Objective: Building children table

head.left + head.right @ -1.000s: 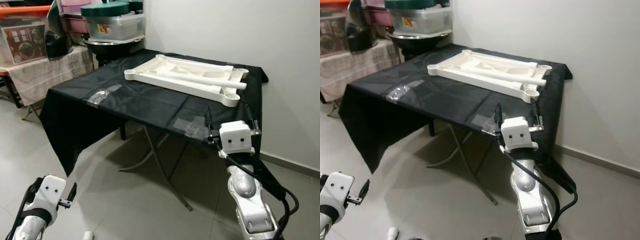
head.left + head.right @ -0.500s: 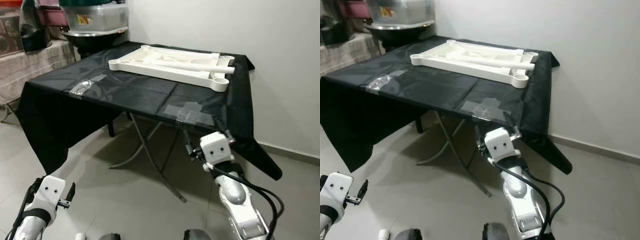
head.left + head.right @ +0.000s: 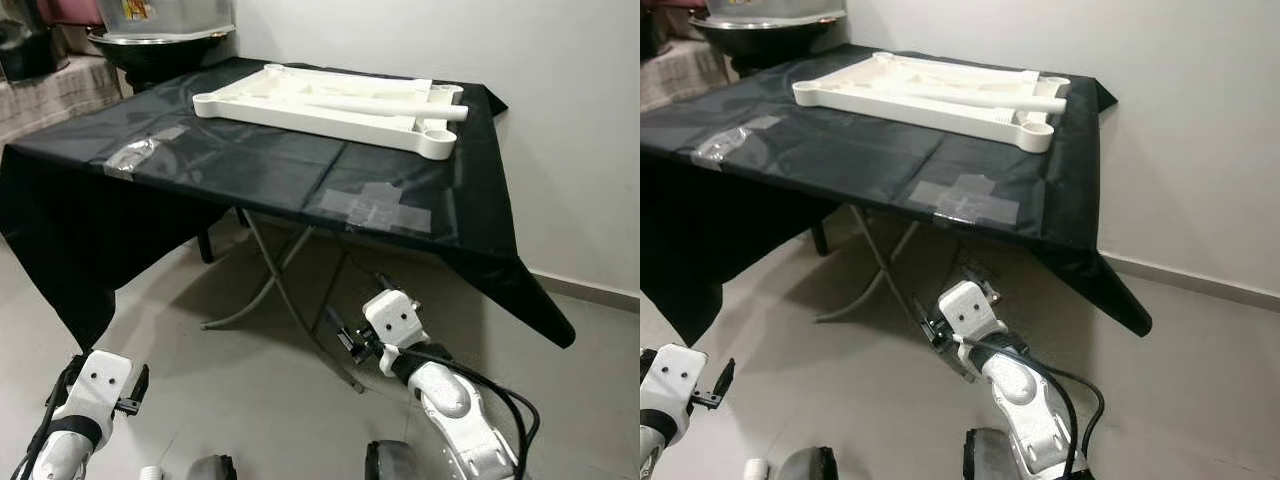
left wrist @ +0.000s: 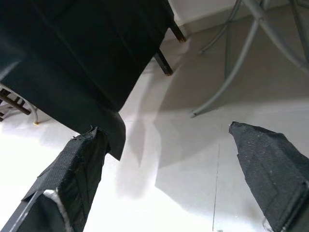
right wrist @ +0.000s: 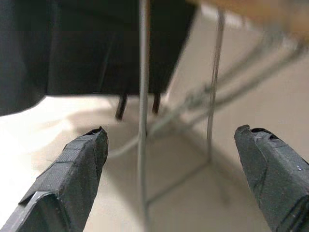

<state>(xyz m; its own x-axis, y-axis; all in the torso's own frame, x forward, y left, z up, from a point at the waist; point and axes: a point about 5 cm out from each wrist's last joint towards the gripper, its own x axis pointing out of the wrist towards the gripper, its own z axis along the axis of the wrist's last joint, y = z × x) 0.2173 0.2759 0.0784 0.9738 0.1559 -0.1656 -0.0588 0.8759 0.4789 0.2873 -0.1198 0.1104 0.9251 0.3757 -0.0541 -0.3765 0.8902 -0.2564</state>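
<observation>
left gripper: white boxy wrist block with two dark dots — short black fingers
right gripper: white block, two dots, thin black fingers
right arm: silver shell — black cable looped alongside
fingertips: black, woven-textured pads

The two eye views look from the robot's head, forward and down, at a folding table under a black cloth beside a white wall. Both share the table top, its metal legs and the floor; the right eye view sits a little to the right. Each wrist view looks low along its own two black fingers, near the floor, toward the hanging cloth and the table legs.
</observation>
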